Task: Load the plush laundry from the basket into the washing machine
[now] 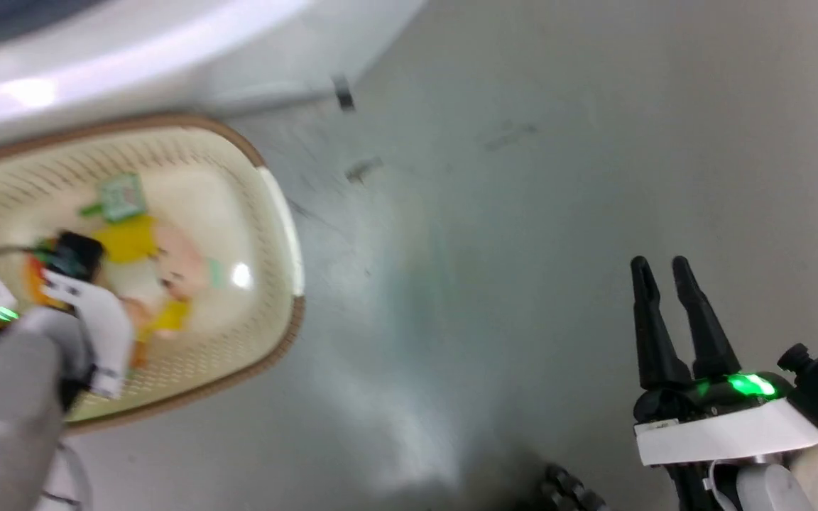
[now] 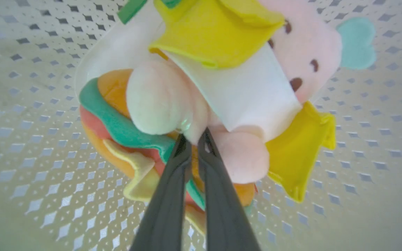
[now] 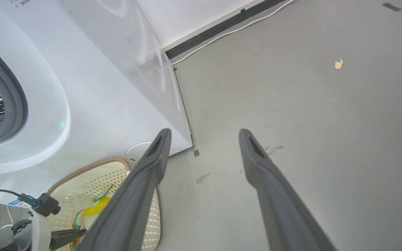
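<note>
We note the basket (image 1: 275, 206) on the grey floor (image 1: 522, 248), its far rim close against the washing machine (image 3: 92, 104) front. To its right the floor runs open and wide. The right pincer (image 1: 661, 266) hangs over that stretch with its fingers spread, holding nothing, well apart from the basket. The left pincer (image 2: 194, 137) reaches inside the rim and is pinched nearly together on the plush laundry (image 2: 250, 97) at its middle — between a pink limb and the burger layers. The plush laundry sits within the basket walls.
</note>
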Robot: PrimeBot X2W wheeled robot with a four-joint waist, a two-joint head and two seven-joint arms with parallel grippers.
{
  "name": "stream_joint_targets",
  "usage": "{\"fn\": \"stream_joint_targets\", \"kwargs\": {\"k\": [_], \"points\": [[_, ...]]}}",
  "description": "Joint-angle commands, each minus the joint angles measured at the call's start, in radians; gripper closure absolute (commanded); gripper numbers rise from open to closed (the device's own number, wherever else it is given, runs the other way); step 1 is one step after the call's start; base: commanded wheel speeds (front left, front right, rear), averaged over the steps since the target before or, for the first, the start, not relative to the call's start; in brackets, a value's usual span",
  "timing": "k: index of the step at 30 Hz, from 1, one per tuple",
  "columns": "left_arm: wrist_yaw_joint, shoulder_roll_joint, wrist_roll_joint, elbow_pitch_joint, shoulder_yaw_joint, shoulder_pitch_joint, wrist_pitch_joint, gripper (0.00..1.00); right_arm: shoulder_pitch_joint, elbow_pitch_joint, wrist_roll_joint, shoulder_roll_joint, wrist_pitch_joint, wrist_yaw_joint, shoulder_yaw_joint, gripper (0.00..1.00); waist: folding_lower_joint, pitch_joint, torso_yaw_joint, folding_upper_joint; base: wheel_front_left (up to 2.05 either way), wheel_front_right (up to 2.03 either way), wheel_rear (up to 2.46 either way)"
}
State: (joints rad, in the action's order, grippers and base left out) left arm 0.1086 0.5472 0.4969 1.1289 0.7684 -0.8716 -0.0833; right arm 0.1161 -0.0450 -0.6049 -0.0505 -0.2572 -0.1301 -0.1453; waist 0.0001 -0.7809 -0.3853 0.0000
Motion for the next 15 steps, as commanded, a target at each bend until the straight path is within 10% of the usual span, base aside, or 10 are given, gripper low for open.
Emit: {"fn": "stream_joint_targets", "kwargs": {"k": [1, 15], "points": [[0.003, -0.025, 0.019, 0.006, -0.008, 0.025, 0.030, 1.00, -0.002, 0.010, 0.019, 0.000, -0.005, -0.001, 0.013, 0.00, -0.0001, 0.130, 0.076, 0.0000, 0.00, 0.00, 0.00], [0.020, -0.208, 0.108, 0.001, -0.005, 0.256, 0.283, 1.00, -0.105, 0.083, 0.158, 0.000, -0.005, -0.001, 0.076, 0.00, -0.0001, 0.475, 0.248, 0.0000, 0.00, 0.00, 0.00]]}}
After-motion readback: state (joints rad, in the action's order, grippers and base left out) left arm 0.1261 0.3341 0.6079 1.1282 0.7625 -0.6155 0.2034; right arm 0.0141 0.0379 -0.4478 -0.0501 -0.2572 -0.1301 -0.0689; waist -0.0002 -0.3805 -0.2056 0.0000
